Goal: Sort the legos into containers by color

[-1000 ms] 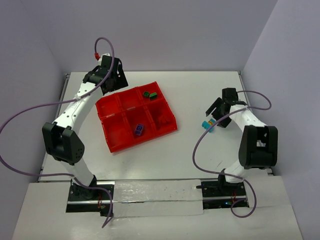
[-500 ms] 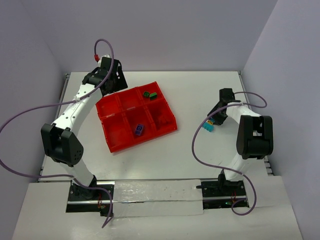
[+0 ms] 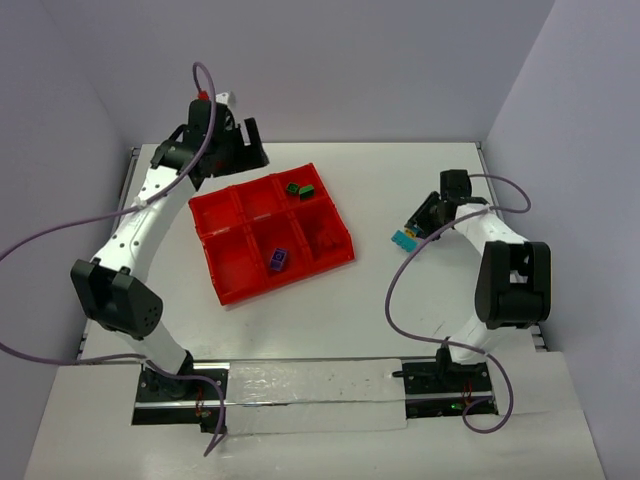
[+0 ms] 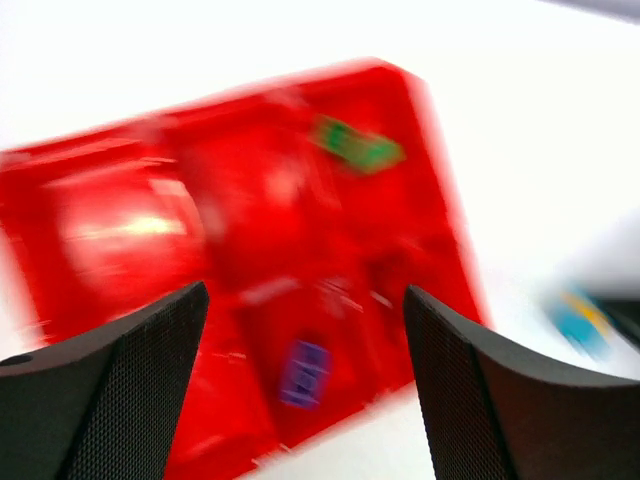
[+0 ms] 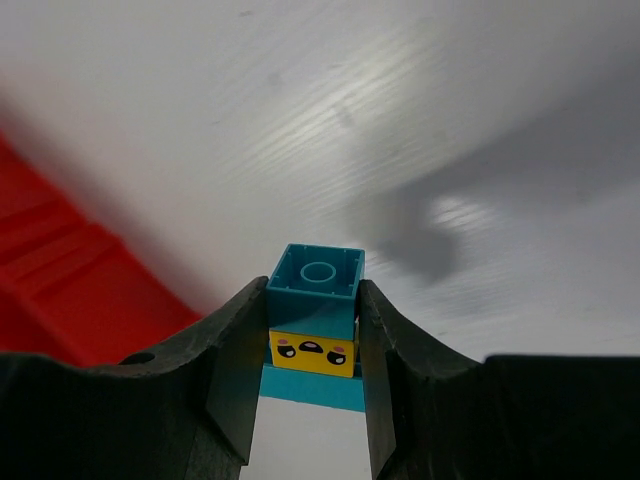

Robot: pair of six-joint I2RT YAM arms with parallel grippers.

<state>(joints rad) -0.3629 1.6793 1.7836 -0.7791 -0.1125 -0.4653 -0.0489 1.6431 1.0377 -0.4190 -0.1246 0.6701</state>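
My right gripper is shut on a small stack of legos, light blue with a yellow face brick in the middle, held just above the white table to the right of the red tray. In the tray's containers lie green legos at the far right and a purple lego in the near middle. My left gripper hangs open and empty over the tray's far left corner. The left wrist view is blurred.
Purple cables loop off both arms. The grey side walls close in the table on the left, right and back. The arm bases sit on a rail at the near edge.
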